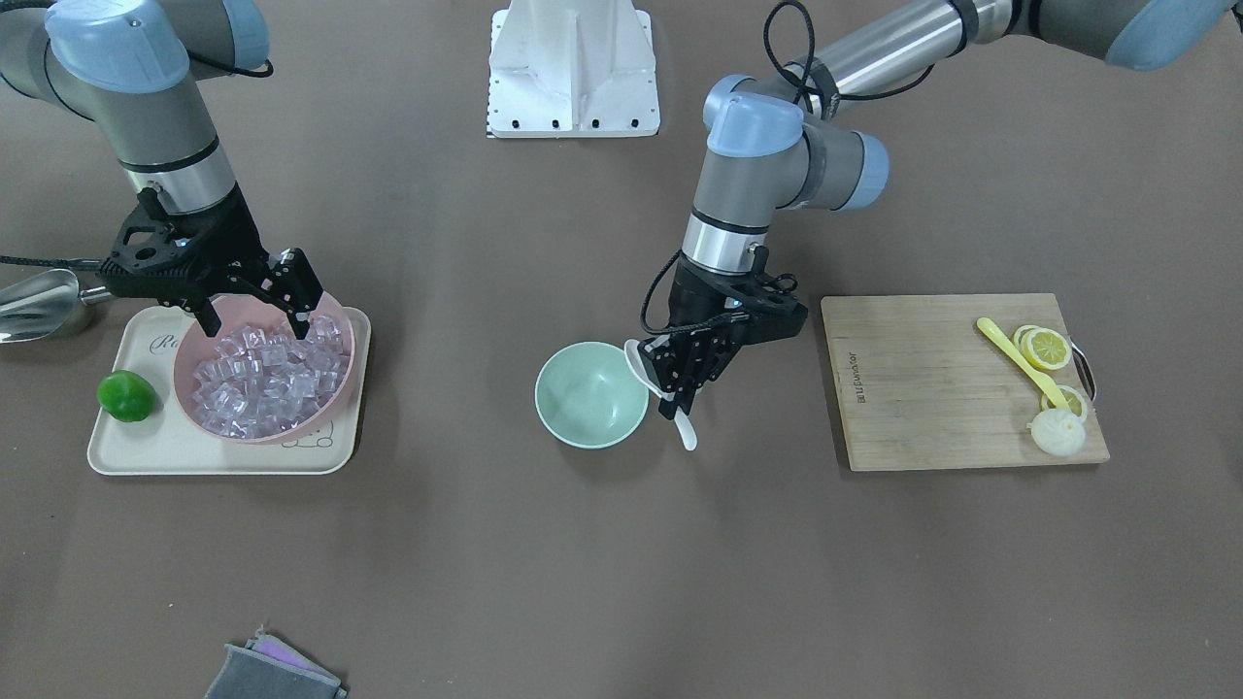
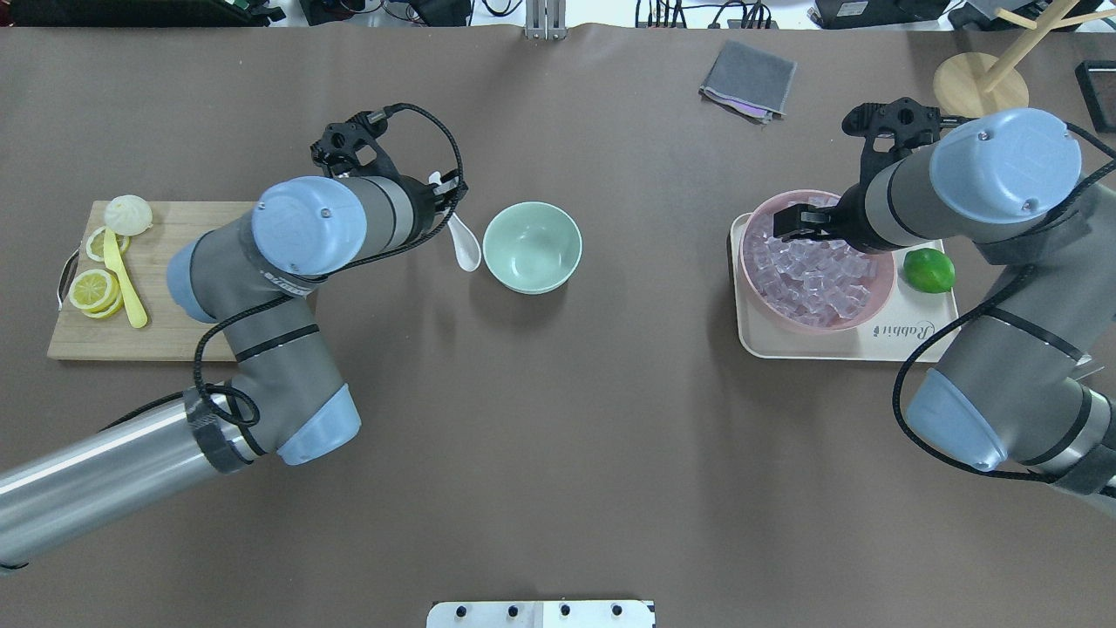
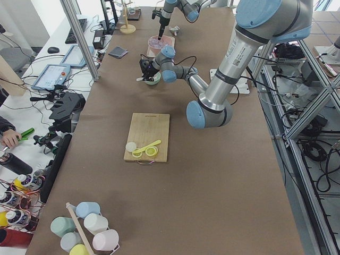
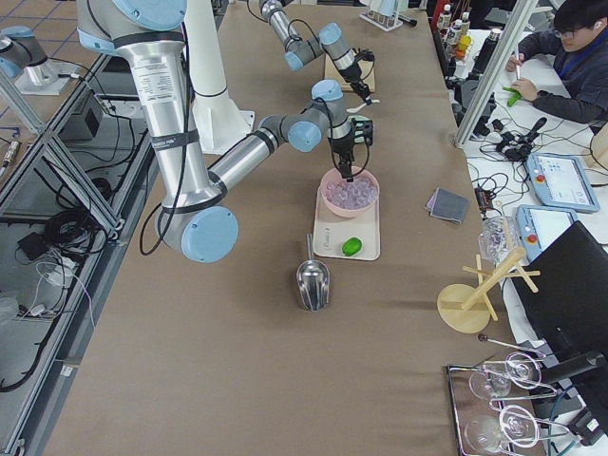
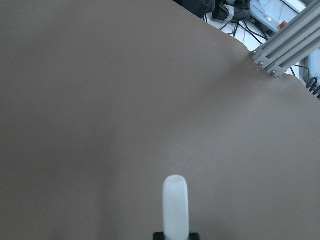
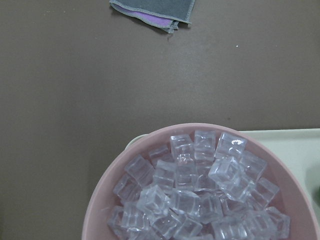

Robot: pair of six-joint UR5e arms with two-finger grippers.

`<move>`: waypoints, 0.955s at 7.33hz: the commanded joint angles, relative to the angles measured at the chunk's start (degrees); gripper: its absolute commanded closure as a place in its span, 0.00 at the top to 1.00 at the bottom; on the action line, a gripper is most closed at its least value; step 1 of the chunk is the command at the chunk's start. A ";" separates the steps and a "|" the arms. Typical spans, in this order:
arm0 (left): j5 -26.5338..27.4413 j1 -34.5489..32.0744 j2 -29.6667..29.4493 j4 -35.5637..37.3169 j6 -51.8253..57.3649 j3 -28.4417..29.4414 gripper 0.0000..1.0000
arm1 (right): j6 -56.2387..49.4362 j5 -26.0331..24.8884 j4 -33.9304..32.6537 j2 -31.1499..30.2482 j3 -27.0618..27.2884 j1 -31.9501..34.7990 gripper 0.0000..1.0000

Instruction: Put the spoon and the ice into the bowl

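**Operator:** Report status, starting from the operators' side of the table.
**Technician:** At the near edge lies a folded grey cloth [image 1: 272,675]. At mid-table the green bowl [image 1: 583,398] stands upright and empty.
**Operator:** Where is the spoon?
**Technician:** The white spoon [image 2: 465,246] is clamped at mid-handle in the left gripper [image 1: 672,400], fingers closed on it. Its scoop end is just beside the bowl's rim, on the robot's left of the bowl. Its handle end points toward the operators' side.
**Operator:** And the ice?
**Technician:** The ice [image 1: 267,379] is piled in the pink bowl [image 2: 819,326]. That bowl stands on the cream tray [image 1: 165,451], beside a lime [image 1: 126,396].
**Operator:** What is the right gripper's state?
**Technician:** The right gripper [image 1: 254,325] hangs over the pile with its fingers spread wide. On the robot's right of the tray, a steel scoop [image 1: 39,306] rests on the table.
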 commanded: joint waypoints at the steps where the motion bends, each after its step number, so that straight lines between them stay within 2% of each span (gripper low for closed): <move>1: 0.83 1.21 -1.50 -0.15 -1.13 2.59 0.13 | 0.00 -0.73 0.02 0.15 -0.01 -0.78 1.00; 3: 4.94 4.01 -1.59 -0.15 -0.70 2.43 0.57 | 0.08 -1.87 0.02 0.24 -0.10 -1.57 1.00; 5: 4.88 4.38 -1.94 -0.41 1.39 0.77 0.99 | 0.61 -3.10 0.02 0.24 -0.45 -1.92 1.00; 6: 3.40 4.20 -1.25 0.02 3.94 -3.86 0.99 | 0.70 -3.11 0.02 0.32 -0.37 -2.10 1.00; 7: -3.05 2.29 -0.46 2.46 9.62 -6.51 0.99 | 2.44 -3.63 -0.07 0.24 -0.45 -2.71 1.00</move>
